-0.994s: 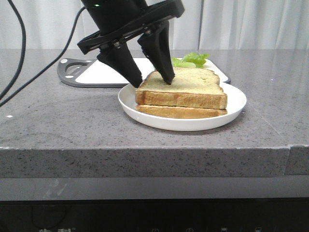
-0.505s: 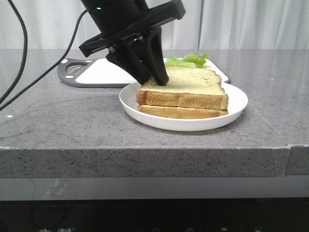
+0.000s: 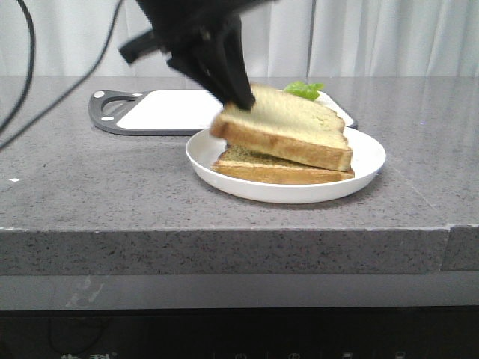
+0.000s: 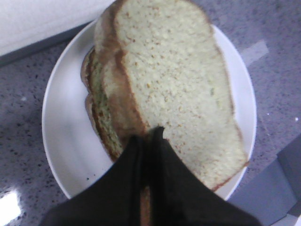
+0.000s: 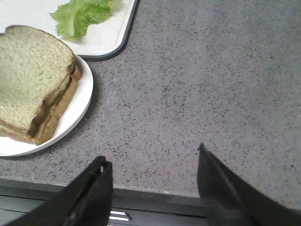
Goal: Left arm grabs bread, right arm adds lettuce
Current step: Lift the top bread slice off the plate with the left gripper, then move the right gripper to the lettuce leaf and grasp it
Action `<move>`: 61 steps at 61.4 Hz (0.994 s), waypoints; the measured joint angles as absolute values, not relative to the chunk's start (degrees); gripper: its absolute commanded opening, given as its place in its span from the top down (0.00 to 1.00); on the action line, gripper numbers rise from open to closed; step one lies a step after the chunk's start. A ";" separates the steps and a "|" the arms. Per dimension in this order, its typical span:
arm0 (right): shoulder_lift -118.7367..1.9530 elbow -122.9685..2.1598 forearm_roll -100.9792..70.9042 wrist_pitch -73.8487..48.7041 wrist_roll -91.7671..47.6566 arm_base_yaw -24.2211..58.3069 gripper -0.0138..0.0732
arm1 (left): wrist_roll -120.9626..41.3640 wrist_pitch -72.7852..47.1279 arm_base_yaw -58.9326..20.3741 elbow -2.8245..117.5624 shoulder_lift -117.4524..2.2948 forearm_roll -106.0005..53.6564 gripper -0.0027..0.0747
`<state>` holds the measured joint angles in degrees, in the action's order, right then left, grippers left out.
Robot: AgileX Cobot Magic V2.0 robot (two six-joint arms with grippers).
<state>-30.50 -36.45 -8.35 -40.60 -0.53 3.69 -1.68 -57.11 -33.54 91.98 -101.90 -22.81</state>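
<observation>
My left gripper (image 3: 241, 96) (image 4: 148, 136) is shut on the left edge of the bread (image 3: 288, 127) (image 4: 174, 80), a thick pale slice with golden crust. That edge is lifted and the slice tilts, its right end still resting on a thinner, darker slice (image 3: 277, 169) lying on the white plate (image 3: 217, 172) (image 4: 63, 127). The lettuce (image 3: 304, 90) (image 5: 82, 15), a ruffled green leaf, lies on the white cutting board (image 3: 168, 111) behind the plate. In the right wrist view my right gripper (image 5: 153, 162) hangs open over bare counter near the front edge, right of the plate (image 5: 77, 110).
The grey speckled counter (image 3: 112, 187) drops off at its front edge (image 5: 155, 193), just under the right gripper. The cutting board has a dark rim and handle (image 3: 105, 108) at the back left. Black cables (image 3: 30, 67) hang at the far left.
My left gripper closed on the top slice's left edge and rose, tilting that slice up off the lower one. The plate shifted slightly.
</observation>
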 measured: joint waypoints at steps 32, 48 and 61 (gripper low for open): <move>-51.75 -48.81 -13.52 -38.76 -0.53 3.69 0.35 | -4.29 -57.65 -23.33 77.08 -74.75 -21.11 0.99; -69.61 -59.58 -22.86 -37.61 -5.18 3.69 0.35 | -4.63 -56.46 -19.11 64.54 -60.61 -21.11 0.99; -83.28 -69.18 -32.82 -37.39 -11.98 3.69 0.35 | -4.63 -56.46 -18.97 60.18 -53.99 -21.11 0.99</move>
<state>-83.28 -69.18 -32.82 -37.39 -11.98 3.69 -4.63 -56.46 -18.97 60.18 -53.99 -21.11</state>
